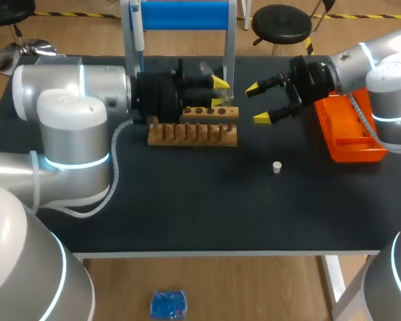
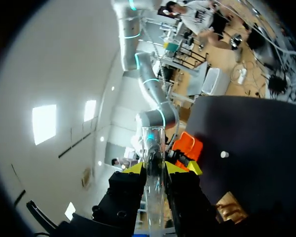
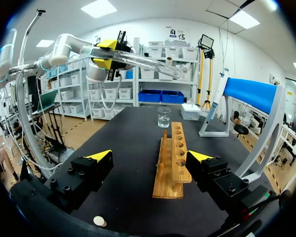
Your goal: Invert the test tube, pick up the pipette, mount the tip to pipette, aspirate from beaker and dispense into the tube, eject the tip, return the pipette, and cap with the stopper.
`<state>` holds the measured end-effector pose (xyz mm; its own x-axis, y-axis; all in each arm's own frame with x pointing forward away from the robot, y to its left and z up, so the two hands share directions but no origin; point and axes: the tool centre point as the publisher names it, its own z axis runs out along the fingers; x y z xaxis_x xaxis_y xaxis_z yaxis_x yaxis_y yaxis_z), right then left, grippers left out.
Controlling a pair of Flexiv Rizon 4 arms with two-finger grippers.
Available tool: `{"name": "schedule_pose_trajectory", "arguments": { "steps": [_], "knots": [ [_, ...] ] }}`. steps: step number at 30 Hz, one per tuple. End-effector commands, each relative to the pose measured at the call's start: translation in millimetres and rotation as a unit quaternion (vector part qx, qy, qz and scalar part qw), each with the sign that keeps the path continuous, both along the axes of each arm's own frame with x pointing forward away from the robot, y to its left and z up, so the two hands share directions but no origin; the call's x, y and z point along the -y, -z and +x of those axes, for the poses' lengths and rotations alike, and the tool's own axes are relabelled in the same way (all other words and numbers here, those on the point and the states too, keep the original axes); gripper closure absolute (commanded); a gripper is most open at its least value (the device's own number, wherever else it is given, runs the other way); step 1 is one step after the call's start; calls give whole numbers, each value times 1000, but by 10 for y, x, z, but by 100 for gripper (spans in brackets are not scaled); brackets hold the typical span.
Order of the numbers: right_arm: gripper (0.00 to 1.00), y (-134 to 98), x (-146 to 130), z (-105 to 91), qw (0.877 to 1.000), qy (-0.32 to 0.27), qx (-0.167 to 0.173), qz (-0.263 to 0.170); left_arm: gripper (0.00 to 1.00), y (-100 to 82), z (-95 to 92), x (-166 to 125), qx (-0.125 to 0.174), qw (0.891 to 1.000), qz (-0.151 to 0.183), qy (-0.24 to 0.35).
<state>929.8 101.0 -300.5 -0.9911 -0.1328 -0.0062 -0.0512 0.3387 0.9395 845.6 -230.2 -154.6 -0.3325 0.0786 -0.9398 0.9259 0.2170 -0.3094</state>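
Left jaws hold test tube (image 1: 209, 69) over rack (image 1: 194, 134); right jaws wide, empty.

Head: tube clamped in left jaws, tilted above wooden rack. Right jaws gape near rack's end, and stopper (image 1: 277, 167) lies loose on table (image 1: 187, 207).
L wrist: tube (image 2: 154, 163) pinched betw. yellow tips, glass running out ahead.
R wrist: own jaws wide w/ nothing betw. them, rack (image 3: 171, 158) ahead, beaker (image 3: 164, 117) beyond.
Risks (my guess): smooth glass may slip or twist in pinch while inverting & drop onto rack. Tube could miss its hole, or right arm clip it.
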Motion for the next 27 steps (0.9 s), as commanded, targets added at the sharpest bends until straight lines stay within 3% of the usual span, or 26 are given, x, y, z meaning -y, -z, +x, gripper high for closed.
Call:
{"name": "schedule_pose_trajectory", "arguments": {
  "steps": [1,7,27],
  "knots": [
    [0,-2,5,-1,1000,0,0,-1,100,-131,46,2,-140,990,2,-27],
    [0,-2,5,-1,1000,0,0,-1,100,-129,112,-48,-199,979,-12,-44],
    [0,-2,5,-1,1000,0,0,-1,100,-128,117,-57,-201,979,-6,-42]
  ]
}}
